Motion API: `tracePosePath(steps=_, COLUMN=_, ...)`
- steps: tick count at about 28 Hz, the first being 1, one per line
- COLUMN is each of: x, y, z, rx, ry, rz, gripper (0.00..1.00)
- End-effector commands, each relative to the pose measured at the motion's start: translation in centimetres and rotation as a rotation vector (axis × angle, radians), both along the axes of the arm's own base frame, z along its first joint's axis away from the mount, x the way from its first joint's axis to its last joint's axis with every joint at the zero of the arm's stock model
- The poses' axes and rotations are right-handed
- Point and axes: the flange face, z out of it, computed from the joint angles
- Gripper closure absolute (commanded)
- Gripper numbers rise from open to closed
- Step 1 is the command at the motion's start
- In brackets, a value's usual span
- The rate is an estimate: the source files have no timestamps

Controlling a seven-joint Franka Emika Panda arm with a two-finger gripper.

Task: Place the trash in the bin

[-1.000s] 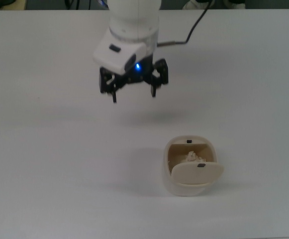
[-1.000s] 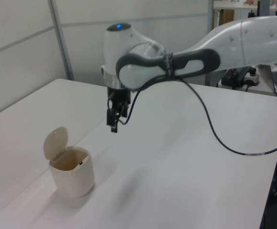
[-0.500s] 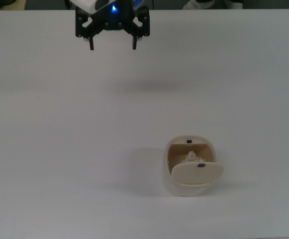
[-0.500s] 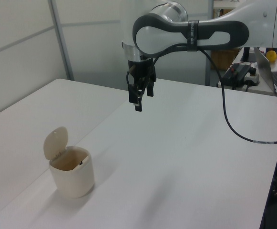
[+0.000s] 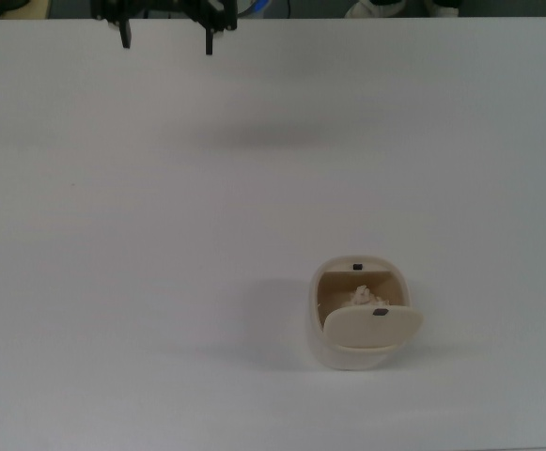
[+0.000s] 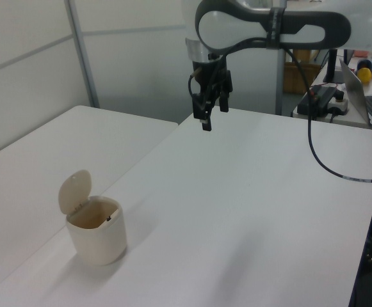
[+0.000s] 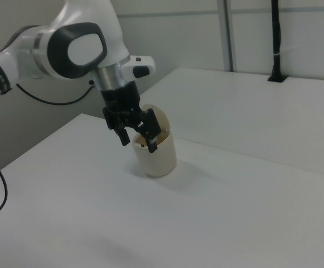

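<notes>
Paper wad down inside cream bin, swing lid tipped open, near table's front edge in top view. Gripper spread, empty, high over far edge: drop apparently finished.

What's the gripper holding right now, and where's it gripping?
Nothing. The gripper is open and empty, raised above the table, well away from the bin. The trash lies inside the bin.

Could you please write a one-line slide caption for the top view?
Paper wad lies inside the open cream bin; the open gripper hangs far off.
</notes>
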Motion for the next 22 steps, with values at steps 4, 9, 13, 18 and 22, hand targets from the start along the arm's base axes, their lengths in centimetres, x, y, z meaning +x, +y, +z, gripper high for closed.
tracePosePath(steps=4, x=-2.09, y=0.32, z=1.33, rx=0.039, ry=0.016, rz=-0.019, gripper=0.0)
tracePosePath(steps=9, x=-1.93, y=0.59, z=1.39, rx=0.063, ry=0.005, rz=-0.015, gripper=0.0)
tracePosePath(steps=13, x=-1.86, y=0.59, z=1.39, rx=0.063, ry=0.004, rz=-0.013, gripper=0.0)
tracePosePath(steps=18, x=-1.86, y=0.98, z=1.39, rx=0.068, ry=0.004, rz=-0.008, gripper=0.0)
tracePosePath(steps=22, x=-1.86, y=1.1, z=1.46, rx=0.071, ry=0.002, rz=-0.008, gripper=0.0)
